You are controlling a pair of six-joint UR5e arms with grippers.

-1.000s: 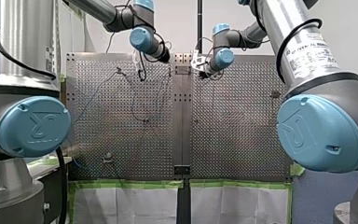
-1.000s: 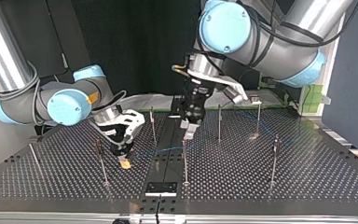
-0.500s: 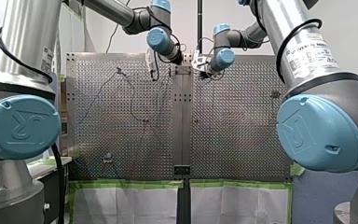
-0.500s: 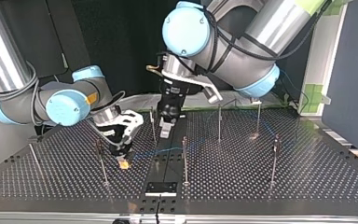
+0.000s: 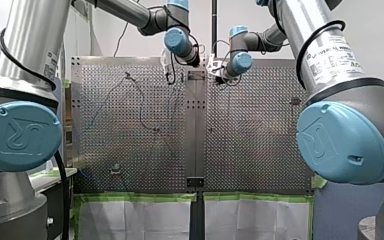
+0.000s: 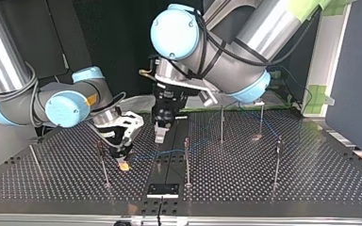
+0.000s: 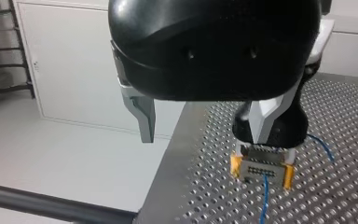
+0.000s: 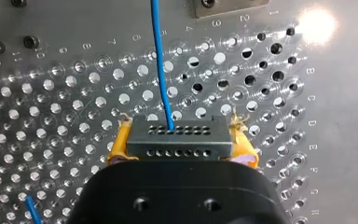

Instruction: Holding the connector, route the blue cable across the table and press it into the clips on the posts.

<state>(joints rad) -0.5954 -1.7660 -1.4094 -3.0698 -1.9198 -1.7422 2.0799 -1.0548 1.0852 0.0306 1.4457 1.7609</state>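
Connector on the blue cable sits clamped between my right gripper's yellow pads, low over the perforated table, top view's left. A thin post stands just beside it. My left gripper hangs spread, empty, behind the cable

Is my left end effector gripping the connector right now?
No, the left wrist view shows the left end effector open and empty, while the right end effector clamps the connector beyond it.
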